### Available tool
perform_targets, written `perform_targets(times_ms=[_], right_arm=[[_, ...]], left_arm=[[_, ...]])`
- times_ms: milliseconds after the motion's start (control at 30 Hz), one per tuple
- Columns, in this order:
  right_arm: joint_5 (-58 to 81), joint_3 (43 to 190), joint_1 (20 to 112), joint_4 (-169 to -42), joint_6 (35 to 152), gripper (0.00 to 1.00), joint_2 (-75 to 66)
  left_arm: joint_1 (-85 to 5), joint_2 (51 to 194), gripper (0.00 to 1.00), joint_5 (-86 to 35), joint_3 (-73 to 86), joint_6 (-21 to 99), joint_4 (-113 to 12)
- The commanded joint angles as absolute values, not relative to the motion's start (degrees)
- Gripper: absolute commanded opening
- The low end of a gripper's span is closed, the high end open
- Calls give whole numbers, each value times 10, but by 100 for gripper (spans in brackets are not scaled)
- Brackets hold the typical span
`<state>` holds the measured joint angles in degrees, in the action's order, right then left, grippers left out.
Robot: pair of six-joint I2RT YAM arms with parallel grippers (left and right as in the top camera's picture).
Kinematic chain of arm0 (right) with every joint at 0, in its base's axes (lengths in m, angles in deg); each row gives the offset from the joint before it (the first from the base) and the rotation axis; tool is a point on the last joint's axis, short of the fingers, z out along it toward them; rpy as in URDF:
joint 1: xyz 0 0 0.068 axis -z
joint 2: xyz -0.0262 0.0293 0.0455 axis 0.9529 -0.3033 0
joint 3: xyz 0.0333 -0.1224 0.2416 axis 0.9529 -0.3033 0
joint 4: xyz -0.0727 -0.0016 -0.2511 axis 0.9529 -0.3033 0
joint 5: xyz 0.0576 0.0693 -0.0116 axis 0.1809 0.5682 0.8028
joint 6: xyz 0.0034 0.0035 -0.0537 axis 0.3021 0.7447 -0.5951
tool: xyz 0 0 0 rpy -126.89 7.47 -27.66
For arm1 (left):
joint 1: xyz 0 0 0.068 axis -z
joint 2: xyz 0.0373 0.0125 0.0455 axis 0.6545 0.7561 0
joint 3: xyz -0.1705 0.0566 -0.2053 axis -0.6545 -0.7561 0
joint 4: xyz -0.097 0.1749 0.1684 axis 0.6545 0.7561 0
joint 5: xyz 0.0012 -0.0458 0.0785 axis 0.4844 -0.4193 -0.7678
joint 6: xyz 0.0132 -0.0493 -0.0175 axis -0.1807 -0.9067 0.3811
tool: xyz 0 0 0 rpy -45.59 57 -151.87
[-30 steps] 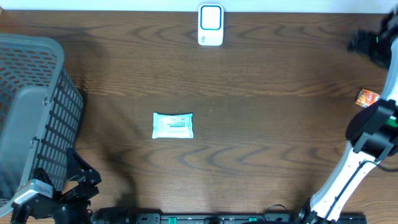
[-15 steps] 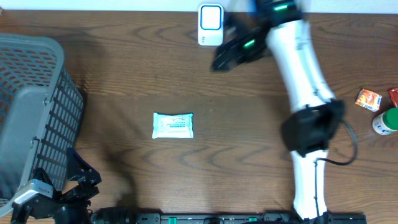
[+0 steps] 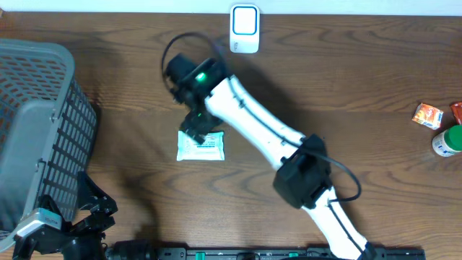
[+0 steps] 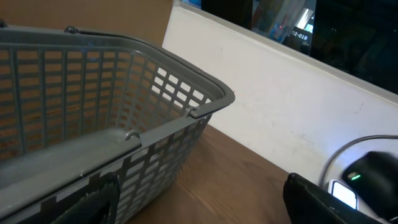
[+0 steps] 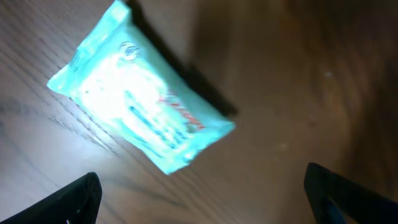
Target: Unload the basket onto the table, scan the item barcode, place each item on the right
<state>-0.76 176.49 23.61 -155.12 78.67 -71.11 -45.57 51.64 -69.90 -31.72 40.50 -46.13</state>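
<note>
While the right arm reaches across from the near edge in the overhead view, the right gripper (image 3: 193, 131) hangs over the far left corner of the pale blue packet (image 3: 203, 147). The packet lies flat near the middle of the wooden table (image 3: 346, 79), and how the jaws stand cannot be made out from above. The white scanner (image 3: 245, 29) stands at the far edge, well apart from the packet. A grey basket (image 3: 32, 108) fills the left side, and the left gripper (image 3: 97, 206) sits at the near left corner just beside it, fingers spread with nothing between them. At the right edge lie an orange pouch (image 3: 426, 114) and a green-capped bottle (image 3: 447, 141), close together. From the left wrist, the two dark fingers (image 4: 93, 205) show at the bottom corners, wide apart and holding nothing. The basket's slatted wall (image 4: 93, 81) fills the left half, a white wall (image 4: 280, 106) runs behind the table, and a sliver of the scanner (image 4: 344, 192) shows at lower right, beside the dark bulk of the other arm with its green light. From the right wrist, the packet (image 5: 140, 121) lies tilted on the wood grain, blurred, with faint blue and red print on it. The finger tips (image 5: 71, 200) show at the two lower corners, spread far apart, with the packet above them in the picture and touched by neither.
</note>
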Motion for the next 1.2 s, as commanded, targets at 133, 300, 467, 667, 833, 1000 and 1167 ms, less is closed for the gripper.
perform_targets(times_ms=[133,300,467,667,833,1000,1167], right_arm=[[-138,1654,152,-1490,888,99,-714],[-170,1620,112,-1445,887,99,-714],[-176,1620,97,-1395,887,99,-716],[-163,1619,102,-1363,887,99,-737],[-163,1619,103,-1357,880,93,-768],[-163,1619,103,-1366,883,63,-803],[-163,1619,107,-1375,884,17,-828]], left_arm=[[-453,512,84,-696,-318,400,-464],[-453,512,84,-696,-318,400,-464],[-453,512,84,-696,-318,400,-464],[-453,512,84,-696,-318,400,-464],[-453,512,84,-696,-318,400,-464],[-453,512,84,-696,-318,400,-464],[-453,512,84,-696,-318,400,-464]])
